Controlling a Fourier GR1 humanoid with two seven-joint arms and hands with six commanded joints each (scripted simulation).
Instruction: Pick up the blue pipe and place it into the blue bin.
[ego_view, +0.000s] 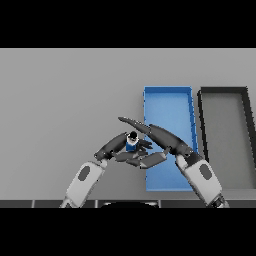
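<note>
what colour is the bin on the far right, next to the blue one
Black rim with a grey floor, seen in the head view.

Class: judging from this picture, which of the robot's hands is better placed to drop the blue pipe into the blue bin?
Probably the right hand: it reaches over the blue bin, fingers beside the blue pipe. The left hand lies outside the bin's left edge.

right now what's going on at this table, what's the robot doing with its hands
Both hands meet just left of the blue bin. The small blue pipe sits between them, with the left hand curled beside it and the right hand reaching in with long straight fingers. The pipe is still outside the bin, by its left wall. An empty-looking black bin stands to the right of the blue one.
</note>
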